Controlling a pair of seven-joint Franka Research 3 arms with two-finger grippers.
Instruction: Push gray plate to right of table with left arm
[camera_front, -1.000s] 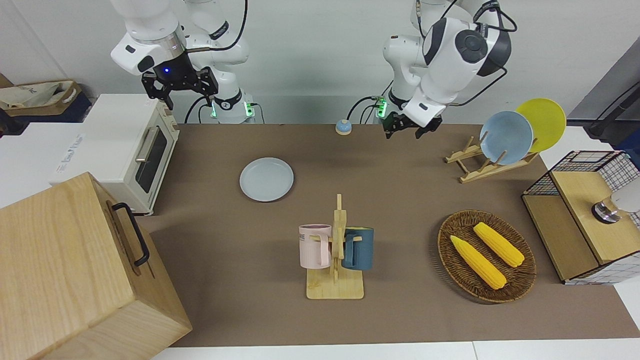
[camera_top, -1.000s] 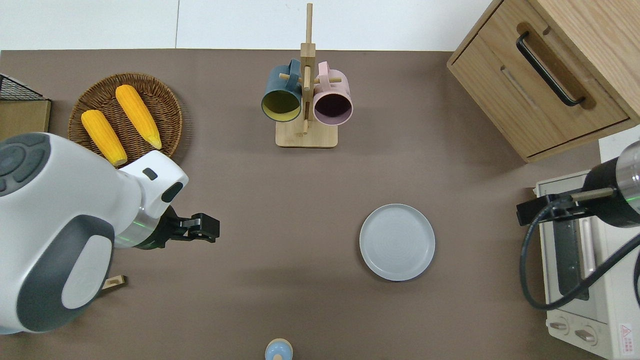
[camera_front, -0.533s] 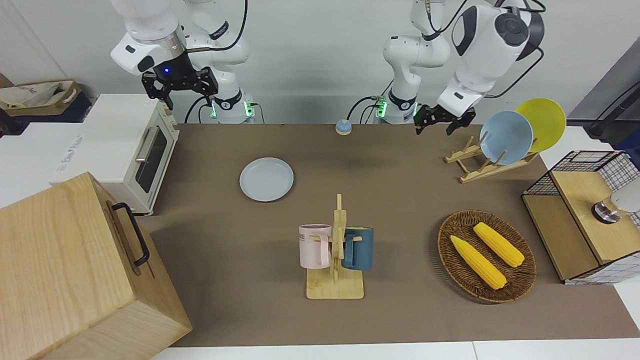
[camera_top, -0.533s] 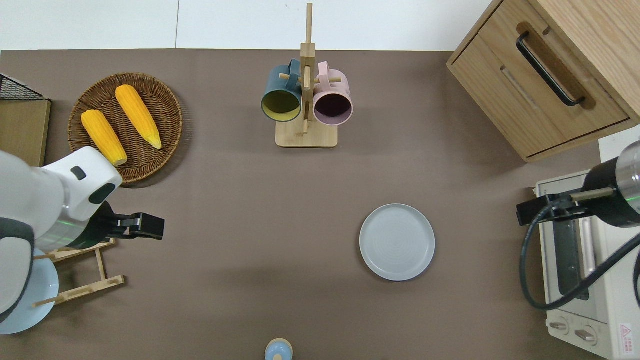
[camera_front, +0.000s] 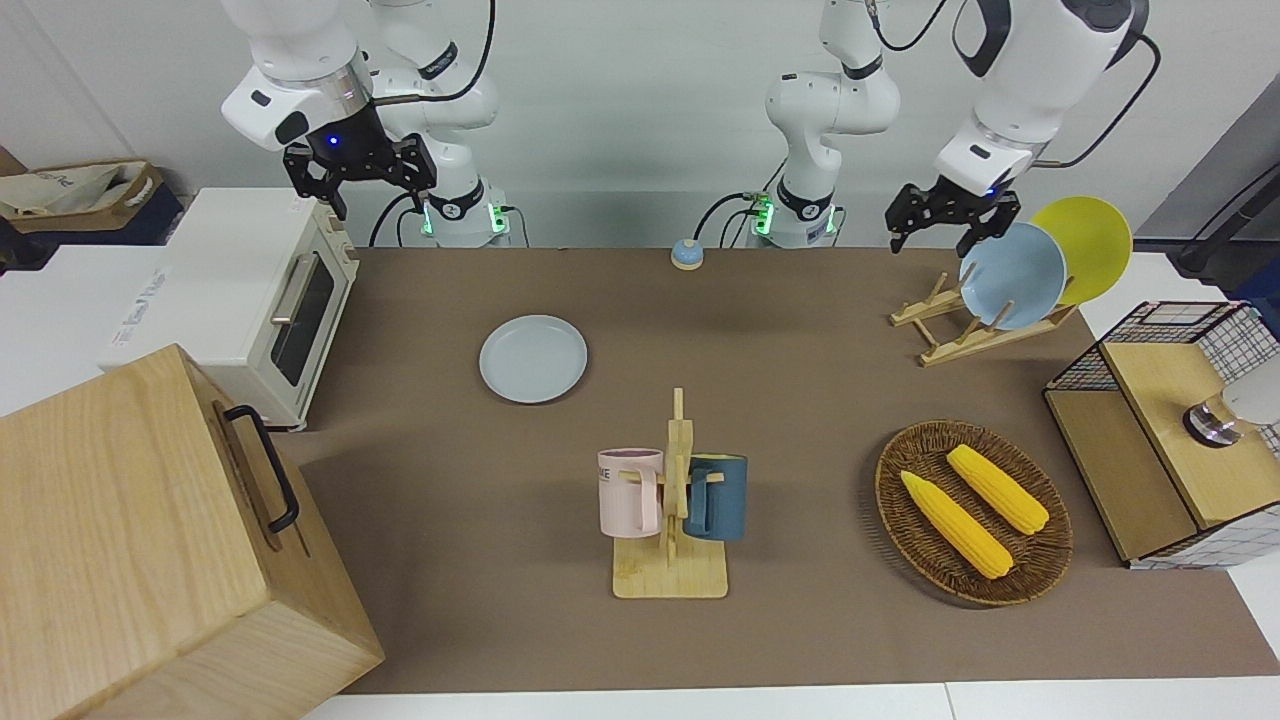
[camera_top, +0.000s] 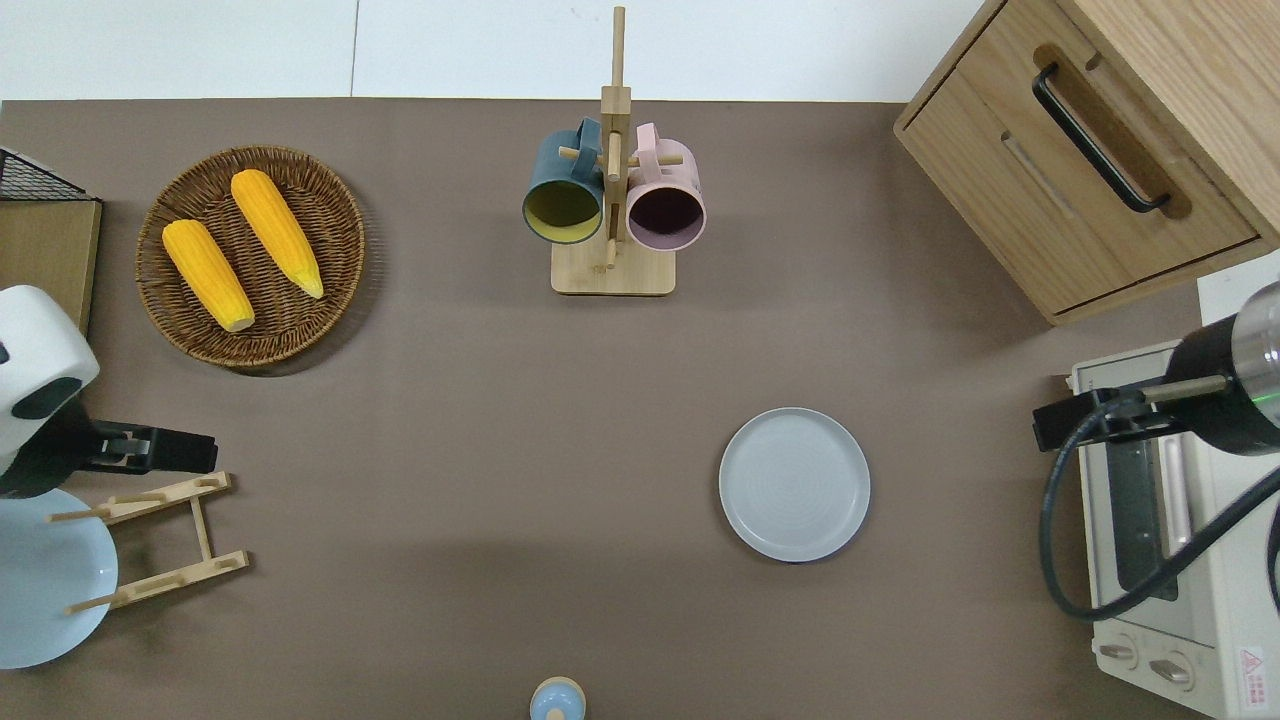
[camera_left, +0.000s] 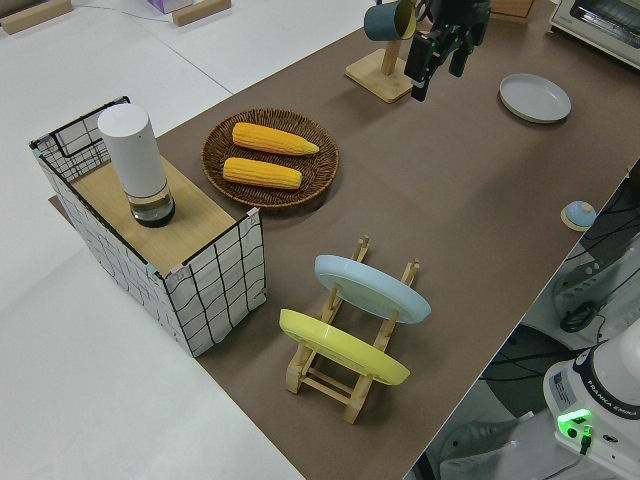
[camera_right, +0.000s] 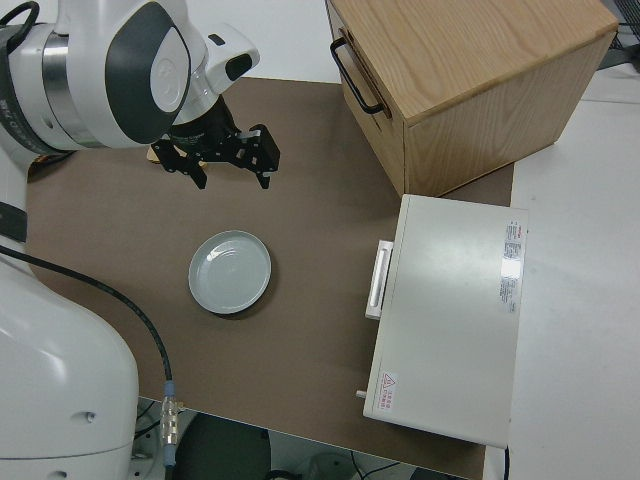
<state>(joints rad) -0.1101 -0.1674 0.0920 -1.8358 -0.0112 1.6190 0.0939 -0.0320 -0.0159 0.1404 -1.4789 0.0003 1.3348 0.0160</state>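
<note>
1. The black two-finger left gripper hangs in the air with its fingers spread wide and nothing between them, over the end of the slatted wooden plate rack that holds a light-blue plate.
2. The round, shallow, pale bluish-gray plate lies flat on the matte brown table, well apart from this gripper, toward the right arm's end. Only bare tabletop lies between them.
3. Being round, the plate has no long axis to line up with.
4. The right gripper is parked, its fingers apart and empty. That arm looks the nearer one to the plate.
5. My judgement: the plate already sits toward the right arm's end, and the left gripper is nowhere near pushing range.
6. Writing: dark letters on the pale pink mug are partly hidden and unreadable. The boxy white toaster oven carries a red warning-triangle sticker.
</note>
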